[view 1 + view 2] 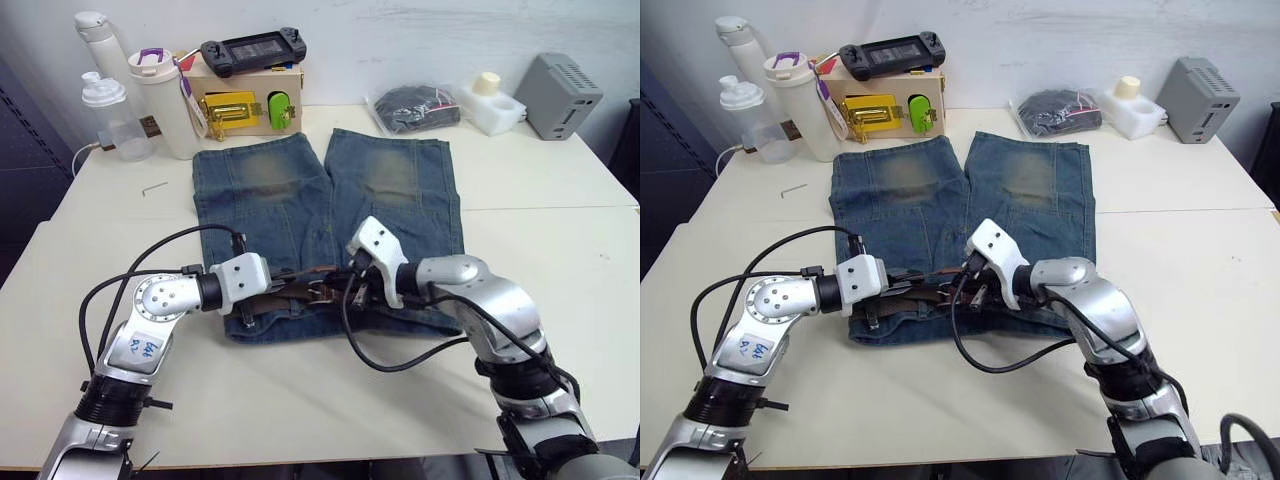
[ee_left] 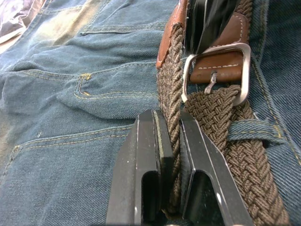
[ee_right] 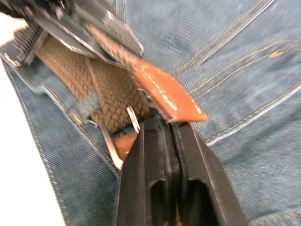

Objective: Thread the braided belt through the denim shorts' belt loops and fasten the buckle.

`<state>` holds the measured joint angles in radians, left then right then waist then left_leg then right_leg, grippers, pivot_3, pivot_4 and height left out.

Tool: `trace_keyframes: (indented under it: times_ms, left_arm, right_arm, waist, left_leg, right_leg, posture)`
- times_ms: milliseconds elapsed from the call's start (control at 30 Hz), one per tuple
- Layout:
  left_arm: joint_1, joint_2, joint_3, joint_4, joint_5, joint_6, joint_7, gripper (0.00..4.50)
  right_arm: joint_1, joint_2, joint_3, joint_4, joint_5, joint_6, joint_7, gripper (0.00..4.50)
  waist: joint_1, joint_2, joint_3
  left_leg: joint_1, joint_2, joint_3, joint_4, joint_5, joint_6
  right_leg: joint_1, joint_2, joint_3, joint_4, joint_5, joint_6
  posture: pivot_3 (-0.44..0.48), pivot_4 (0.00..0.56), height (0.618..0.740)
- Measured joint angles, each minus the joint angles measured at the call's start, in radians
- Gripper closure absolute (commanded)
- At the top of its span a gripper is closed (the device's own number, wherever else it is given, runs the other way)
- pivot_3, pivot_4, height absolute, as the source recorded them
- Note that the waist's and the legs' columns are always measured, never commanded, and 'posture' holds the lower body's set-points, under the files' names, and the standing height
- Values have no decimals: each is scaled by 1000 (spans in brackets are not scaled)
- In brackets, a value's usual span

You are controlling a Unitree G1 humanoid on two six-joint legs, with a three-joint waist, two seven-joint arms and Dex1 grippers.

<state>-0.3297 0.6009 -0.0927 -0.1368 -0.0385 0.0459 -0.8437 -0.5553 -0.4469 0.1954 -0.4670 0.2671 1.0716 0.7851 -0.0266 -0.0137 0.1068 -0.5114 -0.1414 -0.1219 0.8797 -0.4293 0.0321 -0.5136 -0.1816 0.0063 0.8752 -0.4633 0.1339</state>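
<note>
Cream worktop [image 1: 560,260] carries faded blue denim shorts [image 1: 300,200] laid flat, legs pointing away from the robot, waistband at the near edge. Left gripper [image 2: 170,141] sits at the waistband's left part, its black fingers [image 2: 141,155] clenched on a strand of the dark brown braided belt [image 2: 244,155], pinching it edge-on. Belt runs along the waistband between both grippers, passing under a short blue denim belt loop [image 2: 251,132] just beside the left gripper's fingers. Silver metal frame buckle [image 2: 215,70] lies at the waistband middle, prong resting on the woven strap, tan leather tab behind it. Right gripper [image 3: 169,129] comes in from the right, touching the belt near the buckle; fingers pressed together, the tan leather belt tip [image 3: 167,94] lying right at their ends, whether pinched I cannot tell. Back of the worktop, left to right: clear shaker bottle [image 1: 112,118], white tumbler [image 1: 165,100], wooden latch box [image 1: 245,105] with a black handheld console [image 1: 252,50] on top, bagged dark item [image 1: 415,105], grey box [image 1: 565,95].
</note>
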Motion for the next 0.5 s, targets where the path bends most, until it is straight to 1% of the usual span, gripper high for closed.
trace_keyframes:
  times_ms: [33, 100, 133, 167, 200, 267, 400, 500]
  left_arm:
    - [4, 0, -1, -6, -1, 4, 2, 4500]
    - [4, 0, -2, -6, -2, 12, 3, 4500]
    - [3, 0, -3, -7, -2, 14, 3, 4500]
    - [1, 0, -3, -7, -3, 18, 3, 4500]
    - [0, 0, -3, -7, -3, 20, 3, 4500]
    - [-1, -1, -3, -7, -8, 27, 3, 4500]
    - [-16, -5, -3, -7, -24, 42, 3, 4500]
    - [-19, -5, -4, -7, -29, 45, 3, 4500]
  right_arm:
    - [31, -39, -4, -41, 1, -16, 4, 2201]
    - [94, -84, -6, -107, -4, -72, 1, 1244]
    - [119, -109, 7, -135, -16, -112, 0, 853]
    - [140, -141, 33, -158, -38, -156, -3, 313]
    - [154, -167, 58, -171, -60, -195, -6, 66]
    - [170, -186, 110, -172, -129, -271, -43, 66]
    - [195, -189, 227, -129, -302, -424, -146, 66]
    - [213, -186, 255, -110, -380, -486, -192, 66]
  waist:
    - [1, 0, 0]
    - [0, -1, 1]
    - [-2, -1, 1]
    - [-3, -1, 2]
    - [-4, -1, 2]
    - [-2, -2, 2]
    - [1, -2, 3]
    - [1, -3, 3]
  left_leg:
    - [0, 0, 0, -1, 0, 0]
    - [0, 0, 0, -3, 1, 0]
    - [0, 0, 1, -4, 2, 0]
    - [0, 0, 2, -4, 2, 0]
    - [0, 0, 2, -5, 3, 0]
    - [0, 0, 2, -5, 4, -1]
    - [0, 0, 1, -5, 4, -2]
    - [0, 0, 1, -5, 4, -2]
  right_leg:
    - [1, 0, 0, -2, 0, 0]
    - [1, 0, 0, -5, 0, 1]
    - [1, -1, 0, -6, 0, 1]
    - [1, -1, 0, -6, 0, 1]
    - [1, -1, 0, -6, 0, 1]
    - [1, -1, 0, -6, 0, 1]
    - [1, -1, 0, -6, 0, 1]
    - [0, -1, 0, -6, 0, 1]
  posture:
    - [0, 150, 645]
    - [0, 150, 645]
    - [0, 150, 645]
    - [0, 150, 645]
    - [0, 150, 645]
    - [0, 150, 645]
    - [0, 150, 645]
    - [0, 150, 645]
